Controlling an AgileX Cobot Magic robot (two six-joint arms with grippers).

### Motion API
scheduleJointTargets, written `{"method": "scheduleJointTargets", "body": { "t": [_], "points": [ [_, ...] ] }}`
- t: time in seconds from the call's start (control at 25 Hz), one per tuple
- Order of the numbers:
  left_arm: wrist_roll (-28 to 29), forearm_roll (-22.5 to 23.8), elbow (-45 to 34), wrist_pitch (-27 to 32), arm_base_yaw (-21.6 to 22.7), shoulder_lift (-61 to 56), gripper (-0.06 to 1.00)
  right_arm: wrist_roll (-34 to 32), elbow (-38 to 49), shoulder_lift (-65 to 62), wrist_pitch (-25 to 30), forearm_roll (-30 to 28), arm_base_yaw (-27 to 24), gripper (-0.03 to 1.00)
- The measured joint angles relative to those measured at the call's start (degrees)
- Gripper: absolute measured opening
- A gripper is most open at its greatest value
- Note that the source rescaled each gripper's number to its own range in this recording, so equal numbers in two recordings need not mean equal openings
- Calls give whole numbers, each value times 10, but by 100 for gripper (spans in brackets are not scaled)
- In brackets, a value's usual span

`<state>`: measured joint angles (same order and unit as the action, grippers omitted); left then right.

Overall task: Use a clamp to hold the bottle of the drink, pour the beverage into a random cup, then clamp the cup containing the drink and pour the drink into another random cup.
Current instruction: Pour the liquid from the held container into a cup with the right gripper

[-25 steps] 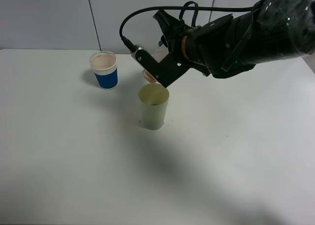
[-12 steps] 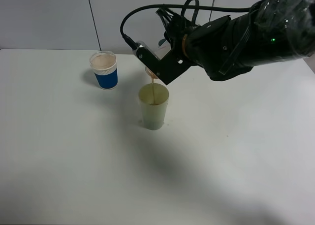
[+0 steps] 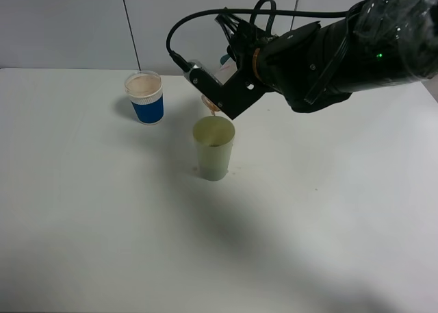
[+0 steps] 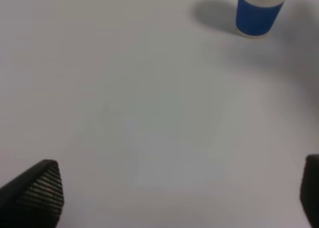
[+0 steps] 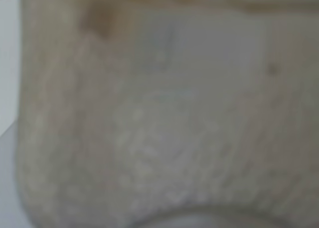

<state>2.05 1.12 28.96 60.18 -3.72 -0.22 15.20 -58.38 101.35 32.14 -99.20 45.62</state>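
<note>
Much hidden or blurred
The right tool (image 3: 219,98) covers part of the bottle (image 3: 211,107); the right wrist view is a pale blur, perhaps the bottle; the blue cup (image 4: 259,13) has its rim cropped.

Stretched in from the right of the high view on the thick black right arm (image 3: 342,49), forearm sloping down toward the middle, black cable (image 3: 179,27) looping above the wrist. Held the right gripper (image 3: 220,97) rolled over and tipped downward, jaws clamped on the bottle (image 3: 210,106). Showed the left gripper (image 4: 172,195) only through its own wrist camera, jaws spread wide and gripping nothing, two dark ribbed fingertips (image 4: 37,193) set far apart at the edges of that view.
</note>
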Motion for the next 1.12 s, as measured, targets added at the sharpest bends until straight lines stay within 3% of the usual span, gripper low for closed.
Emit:
{"method": "scheduleJointTargets", "body": {
  "t": [1.12],
  "points": [
    [0,0,0,0,0,0,100,14,-1,0,17,0,20,0]
  ]
}}
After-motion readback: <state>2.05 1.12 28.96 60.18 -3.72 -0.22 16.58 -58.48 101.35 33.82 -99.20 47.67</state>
